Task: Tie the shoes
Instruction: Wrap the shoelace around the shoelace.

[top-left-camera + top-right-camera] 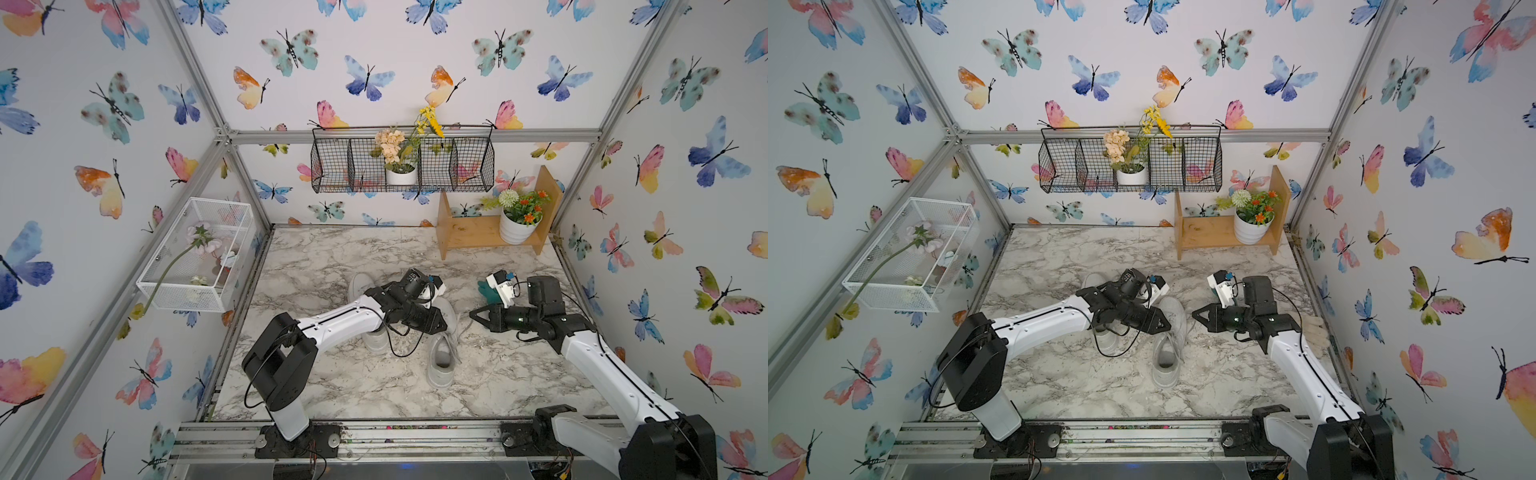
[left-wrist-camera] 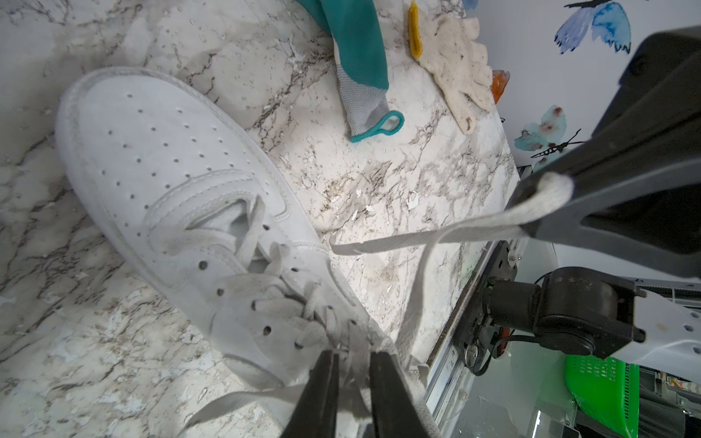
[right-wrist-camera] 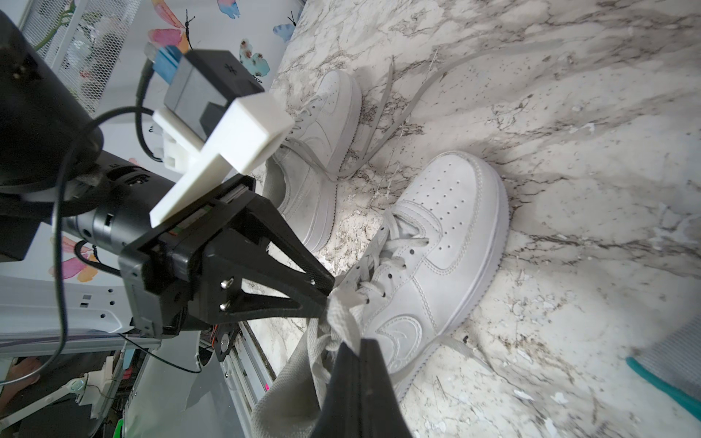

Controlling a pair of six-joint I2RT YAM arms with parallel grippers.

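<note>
- The shoes [image 1: 1167, 365] stand side by side mid-bench [image 1: 1059, 386], well apart from the wooden shelf [image 1: 1217, 237] and on the robot's side of it. The one on the shelf's side of the pair is in work. The other sits mostly under the left arm.
- Judging by look, they are light, with fairly stiff uppers that may skid on the smooth bench under a hard pull. The flat woven laces [image 2: 455, 231] are soft, limp and not slippery. The best hold is on a free strand, clear of the eyelets.
- Right tool [image 2: 531, 204]: jaws together, clamped on a lace strand drawn away from the shoe.
- Left tool [image 2: 352, 356]: jaws a narrow gap apart at the top eyelets, with lace between them. Whether they bite it, I cannot tell.
</note>
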